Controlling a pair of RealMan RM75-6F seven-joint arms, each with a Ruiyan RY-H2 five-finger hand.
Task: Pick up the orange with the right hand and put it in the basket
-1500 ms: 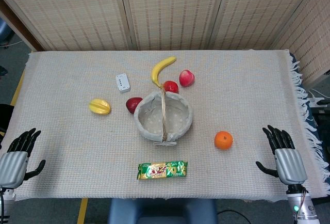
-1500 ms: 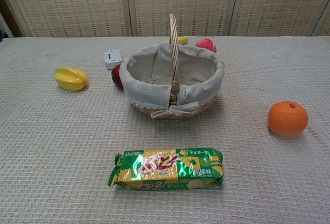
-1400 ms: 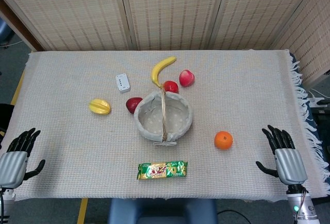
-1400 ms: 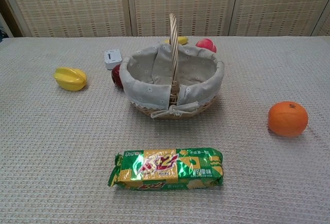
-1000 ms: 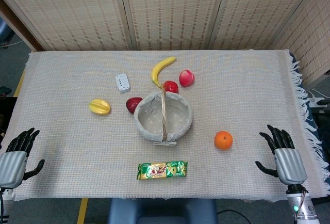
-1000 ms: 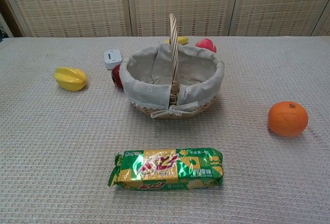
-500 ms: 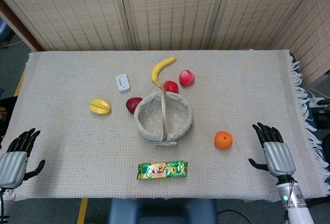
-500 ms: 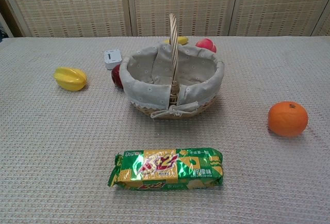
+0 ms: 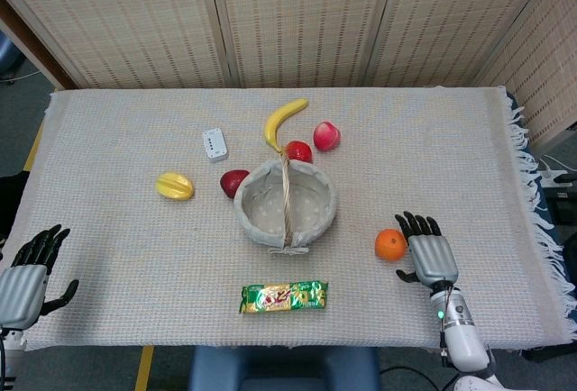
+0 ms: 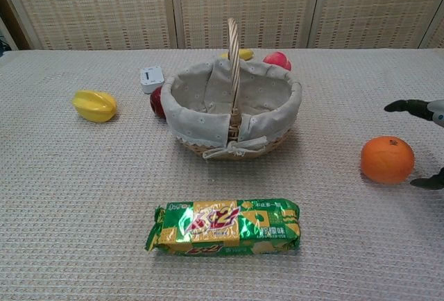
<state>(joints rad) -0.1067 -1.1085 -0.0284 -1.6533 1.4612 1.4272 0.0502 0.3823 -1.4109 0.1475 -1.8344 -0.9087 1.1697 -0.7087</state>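
The orange (image 9: 390, 244) lies on the woven cloth to the right of the basket (image 9: 245, 217); the chest view shows the orange (image 10: 387, 159) at the right. My right hand (image 9: 426, 251) hovers just right of the orange, fingers spread and empty; only its fingertips (image 10: 408, 107) show at the chest view's right edge. The cloth-lined basket (image 10: 286, 117) with an upright handle stands mid-table and looks empty. My left hand (image 9: 24, 274) hovers open over the table's front left corner.
A green snack pack (image 9: 283, 296) lies in front of the basket. Behind it are a banana (image 9: 283, 121) and red fruits (image 9: 326, 135), with another red fruit (image 9: 233, 182), a yellow starfruit (image 9: 174, 186) and a small white box (image 9: 214, 144) to its left.
My right hand has moved left from the table's right edge to just beside the orange. The orange and my left hand have stayed put.
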